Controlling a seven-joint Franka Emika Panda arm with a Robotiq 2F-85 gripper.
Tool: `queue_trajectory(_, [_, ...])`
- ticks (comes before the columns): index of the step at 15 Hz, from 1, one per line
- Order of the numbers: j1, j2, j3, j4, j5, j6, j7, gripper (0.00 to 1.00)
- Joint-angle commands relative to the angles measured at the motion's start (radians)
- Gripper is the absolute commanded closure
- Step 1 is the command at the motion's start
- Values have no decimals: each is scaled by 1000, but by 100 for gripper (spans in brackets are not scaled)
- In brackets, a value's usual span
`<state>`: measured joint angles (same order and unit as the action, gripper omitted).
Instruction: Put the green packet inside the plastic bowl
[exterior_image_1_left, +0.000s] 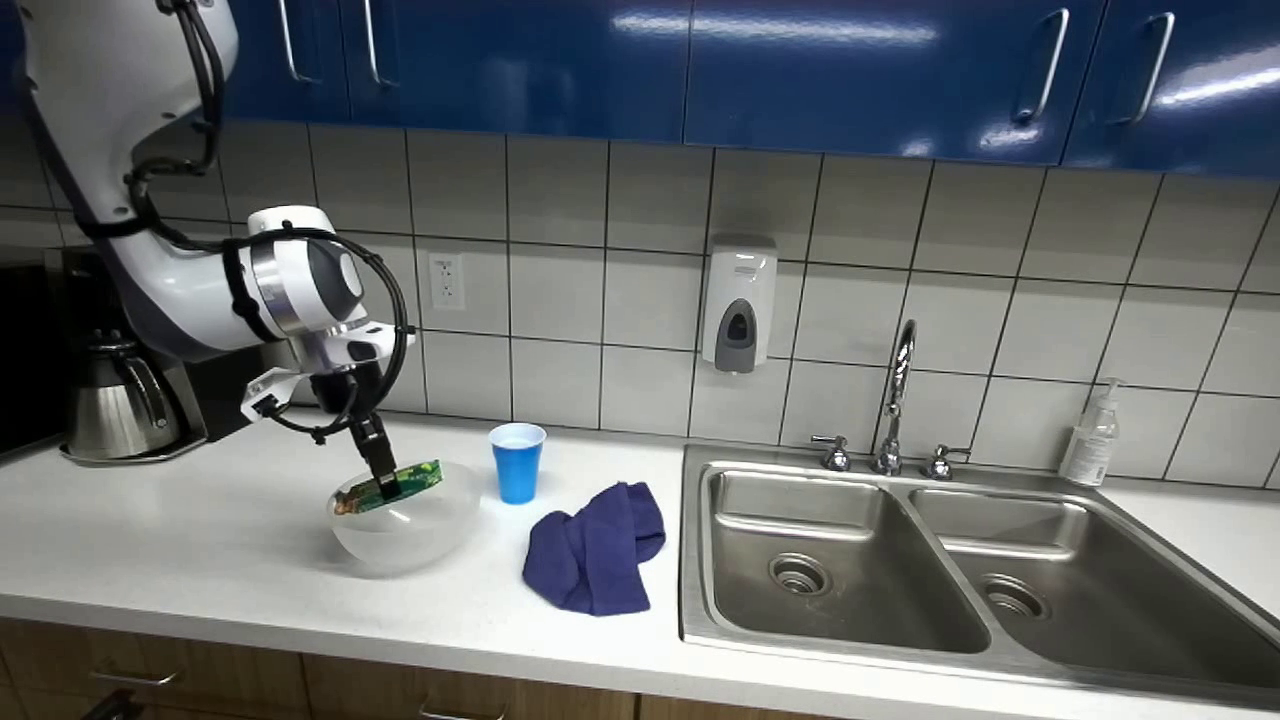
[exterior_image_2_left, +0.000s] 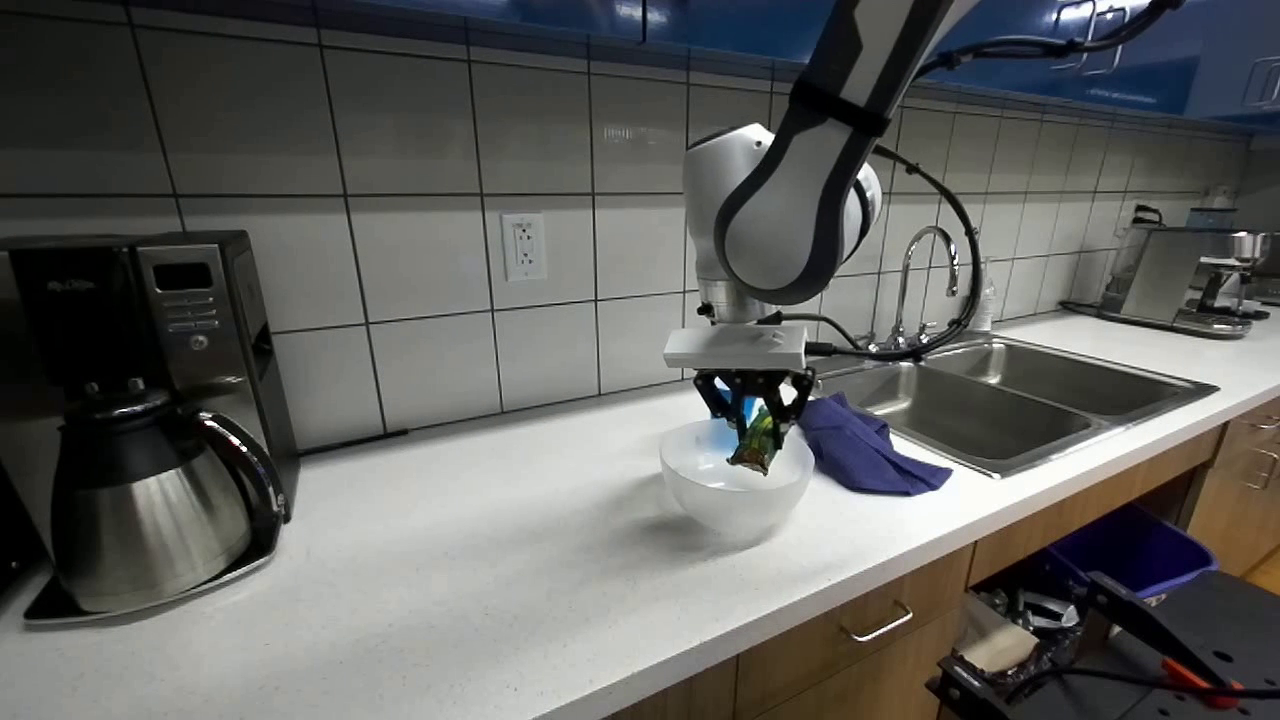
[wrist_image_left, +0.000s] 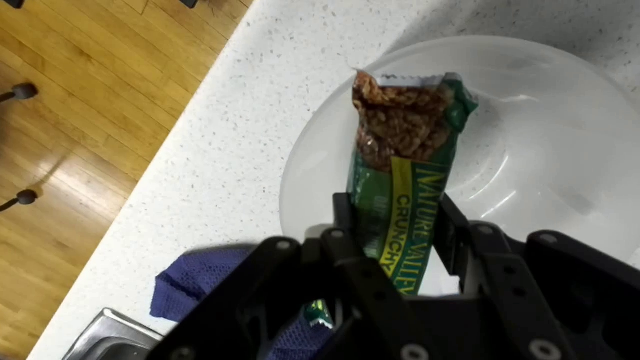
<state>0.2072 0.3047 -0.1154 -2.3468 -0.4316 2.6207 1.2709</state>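
The pincer (wrist_image_left: 394, 207) is drawn in snugly on the green packet (wrist_image_left: 400, 175), a finger along each long edge, and from where I stand the hold looks secure. The green packet hangs tilted over the mouth of the plastic bowl (exterior_image_2_left: 735, 505). I can't tell whether its lower end, the one with the brown printing, dips below the rim or sits just above it.

By my reckoning most of the job is done: the packet is off the surface and lined up over its target. What's left is perhaps a little lowering, then letting go and lifting clear. In the wrist view the printed end overlaps the rim, so I'd favour a nudge toward the middle first, or it might catch on the edge.

Just beside the plastic bowl stands a blue cup (exterior_image_1_left: 517, 465), upright, and near them a purple cloth (exterior_image_1_left: 600, 550) lies rumpled on the white tabletop (exterior_image_1_left: 200, 540). Past the cloth is the double sink (exterior_image_1_left: 955, 565); well apart, toward the opposite end, stands a coffee maker (exterior_image_2_left: 190, 300) with its steel carafe (exterior_image_2_left: 150, 515). None of it seems likely to hinder the drop.
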Motion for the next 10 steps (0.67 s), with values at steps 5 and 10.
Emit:
queue_trajectory(5, [-15,50,8,69,70,-14,-118,18])
queue_trajectory(10, [-4,42,0,73,69,-19,-120,0])
